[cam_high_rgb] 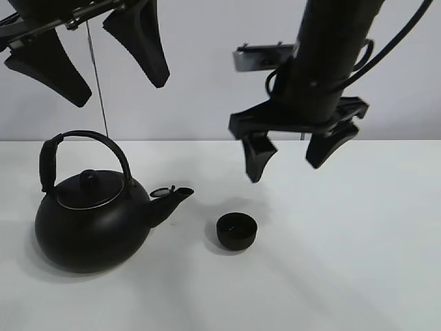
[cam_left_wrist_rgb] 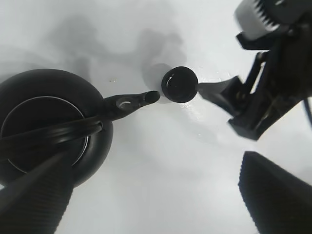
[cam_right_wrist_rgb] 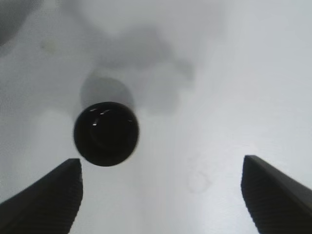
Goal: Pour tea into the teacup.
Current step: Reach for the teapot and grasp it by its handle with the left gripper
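The small black teacup stands on the white table just right of the spout of the large black kettle. The cup also shows in the left wrist view and the right wrist view. The kettle, with arched handle and lid, shows in the left wrist view too. My left gripper is open and empty, high above the kettle. My right gripper is open and empty, hanging above and behind the cup, a little to its right.
The white table carries only the kettle and cup. A plain pale wall stands behind. A thin vertical rod rises behind the kettle.
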Controlling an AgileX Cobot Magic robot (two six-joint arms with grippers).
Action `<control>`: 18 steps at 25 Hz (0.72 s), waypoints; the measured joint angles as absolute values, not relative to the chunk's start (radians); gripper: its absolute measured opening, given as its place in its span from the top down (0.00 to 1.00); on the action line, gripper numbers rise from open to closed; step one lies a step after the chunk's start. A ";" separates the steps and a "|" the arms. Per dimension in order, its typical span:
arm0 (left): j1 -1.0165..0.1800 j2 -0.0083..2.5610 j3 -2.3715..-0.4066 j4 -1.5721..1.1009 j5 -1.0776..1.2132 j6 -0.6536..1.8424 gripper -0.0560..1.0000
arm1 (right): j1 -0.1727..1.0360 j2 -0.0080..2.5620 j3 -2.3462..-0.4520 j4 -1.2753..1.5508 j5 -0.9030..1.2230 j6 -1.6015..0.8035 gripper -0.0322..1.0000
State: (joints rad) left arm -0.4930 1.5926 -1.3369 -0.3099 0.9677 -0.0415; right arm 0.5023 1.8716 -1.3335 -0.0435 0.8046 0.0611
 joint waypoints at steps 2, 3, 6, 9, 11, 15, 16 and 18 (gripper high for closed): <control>-0.493 1.593 -1.337 -0.310 0.968 -0.041 0.32 | 0.447 1.829 -1.334 -0.045 0.826 0.082 0.38; -0.493 1.593 -1.337 -0.310 0.968 -0.041 0.32 | 0.424 1.805 -1.334 -0.036 0.833 0.087 0.38; -0.493 1.593 -1.337 -0.310 0.967 -0.041 0.32 | 0.358 1.736 -1.334 0.037 0.849 0.101 0.38; -0.493 1.593 -1.337 -0.310 0.967 -0.041 0.32 | 0.321 1.680 -1.334 0.141 0.850 0.104 0.38; -0.493 1.593 -1.337 -0.310 0.966 -0.041 0.32 | 0.316 1.658 -1.334 0.192 0.850 0.104 0.38; -0.493 1.593 -1.337 -0.310 0.965 -0.041 0.32 | 0.316 1.644 -1.334 0.214 0.849 0.105 0.38; -0.493 1.593 -1.337 -0.310 0.965 -0.041 0.32 | 0.316 1.643 -1.334 0.215 0.849 0.105 0.38; -0.493 1.593 -1.337 -0.310 0.965 -0.041 0.32 | 0.316 1.643 -1.334 0.216 0.849 0.111 0.38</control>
